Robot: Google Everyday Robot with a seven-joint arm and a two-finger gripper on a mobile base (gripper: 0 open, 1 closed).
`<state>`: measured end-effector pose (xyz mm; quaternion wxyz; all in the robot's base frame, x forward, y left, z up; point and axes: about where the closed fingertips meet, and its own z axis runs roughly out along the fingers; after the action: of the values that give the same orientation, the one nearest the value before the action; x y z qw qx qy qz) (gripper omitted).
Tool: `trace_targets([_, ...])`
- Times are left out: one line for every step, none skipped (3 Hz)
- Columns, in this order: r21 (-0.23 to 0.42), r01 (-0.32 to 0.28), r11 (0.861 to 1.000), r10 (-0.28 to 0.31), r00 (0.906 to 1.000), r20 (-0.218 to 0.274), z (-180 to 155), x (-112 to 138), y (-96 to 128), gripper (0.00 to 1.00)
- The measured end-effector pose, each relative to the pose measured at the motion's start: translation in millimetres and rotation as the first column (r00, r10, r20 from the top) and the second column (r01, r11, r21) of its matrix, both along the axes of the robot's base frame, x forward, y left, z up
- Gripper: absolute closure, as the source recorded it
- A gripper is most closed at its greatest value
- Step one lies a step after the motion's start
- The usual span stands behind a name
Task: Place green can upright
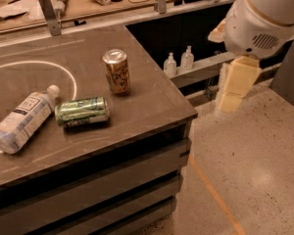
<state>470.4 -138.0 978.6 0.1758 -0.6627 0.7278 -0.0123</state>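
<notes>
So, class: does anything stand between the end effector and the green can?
Nothing visible does. The end effector hangs right of the table; only bare tabletop separates it from the lying green can. The orange-brown can stands behind that line.

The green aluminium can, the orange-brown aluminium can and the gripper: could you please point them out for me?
Green aluminium can (82, 111): camera view, middle of its side, lying flat.
Orange-brown aluminium can (118, 76): camera view, middle of its upright body.
Gripper (230, 98): camera view, near its tip, right of the table (152, 106).
</notes>
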Motion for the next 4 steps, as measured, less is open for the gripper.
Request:
trace_targets([0.014,-0.08,0.997,0.081,0.9967,-0.011,-7.1,10.7,48.1,0.0])
trace_targets([0.024,-0.158,0.987,0.158,0.9871,-0.024,-12.9,19.4,97.7,0.0])
trace_targets([0.025,-0.229,0.973,0.23,0.9728,-0.031,-16.5,25.3,142.0,0.0])
trace_targets([0.017,-0.292,0.956,0.293,0.9551,-0.044,-21.3,30.2,185.4,0.0])
